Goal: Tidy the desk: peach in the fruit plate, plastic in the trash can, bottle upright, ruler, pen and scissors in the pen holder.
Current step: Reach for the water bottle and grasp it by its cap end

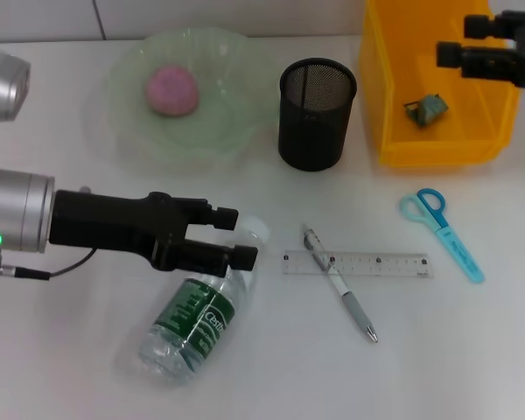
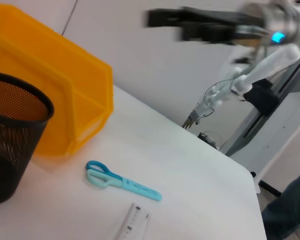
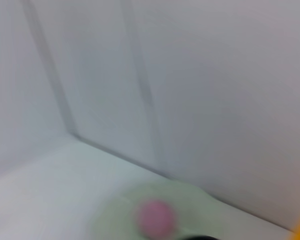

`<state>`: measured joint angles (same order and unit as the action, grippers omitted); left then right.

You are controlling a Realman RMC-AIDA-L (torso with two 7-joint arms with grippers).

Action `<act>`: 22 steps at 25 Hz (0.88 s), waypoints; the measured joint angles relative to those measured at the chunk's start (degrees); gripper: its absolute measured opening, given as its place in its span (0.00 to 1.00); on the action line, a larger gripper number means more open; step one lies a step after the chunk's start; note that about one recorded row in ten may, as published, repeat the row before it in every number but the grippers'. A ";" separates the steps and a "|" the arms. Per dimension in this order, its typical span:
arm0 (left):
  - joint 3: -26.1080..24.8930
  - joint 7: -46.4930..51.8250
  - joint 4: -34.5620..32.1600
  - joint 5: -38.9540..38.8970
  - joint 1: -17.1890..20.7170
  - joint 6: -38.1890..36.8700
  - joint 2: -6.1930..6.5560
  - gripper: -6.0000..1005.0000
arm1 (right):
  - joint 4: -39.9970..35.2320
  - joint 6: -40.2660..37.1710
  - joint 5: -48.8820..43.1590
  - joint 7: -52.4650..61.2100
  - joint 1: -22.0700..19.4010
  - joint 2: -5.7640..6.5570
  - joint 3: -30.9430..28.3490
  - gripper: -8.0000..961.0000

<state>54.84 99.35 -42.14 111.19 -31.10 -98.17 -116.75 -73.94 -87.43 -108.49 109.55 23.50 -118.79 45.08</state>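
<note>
The left end effector (image 1: 236,234) hangs over the neck end of the bottle (image 1: 197,319), its two fingers spread apart with nothing between them. The bottle lies on its side on the desk (image 1: 472,350), its labelled body reaching back under and behind the fingers. Ahead of that end effector, the pen (image 1: 339,283) lies crossed over the clear ruler (image 1: 376,263), and beyond them the blue scissors (image 1: 444,231) lie flat. Farther out and to its left stands the black mesh pen holder (image 1: 315,114). The peach (image 1: 171,90) sits in the green fruit plate (image 1: 127,114), just beyond the left arm.

The right end effector (image 1: 452,42) hovers above the yellow trash can (image 1: 394,105), fingers parted and holding nothing. Below it, the crumpled plastic (image 1: 426,109) rests on the can's floor.
</note>
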 joint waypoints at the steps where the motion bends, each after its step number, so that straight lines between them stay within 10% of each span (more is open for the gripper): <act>1: 0.15 1.96 -1.32 0.26 -0.16 -0.01 -0.07 0.84 | 4.97 -6.58 5.10 -5.74 -1.15 0.88 -3.58 0.73; 9: 0.77 25.79 -11.41 12.08 -5.68 2.70 -1.63 0.84 | 35.43 -15.44 4.95 -28.80 -2.73 5.27 -8.71 0.73; 22: 15.04 47.31 -10.85 23.41 -13.51 14.29 -2.00 0.84 | 41.83 -13.04 2.16 -38.89 -4.80 3.67 -8.56 0.73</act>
<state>69.88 146.66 -52.98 134.60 -44.61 -83.88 -118.75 -32.12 -100.47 -106.33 70.65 18.70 -115.12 36.52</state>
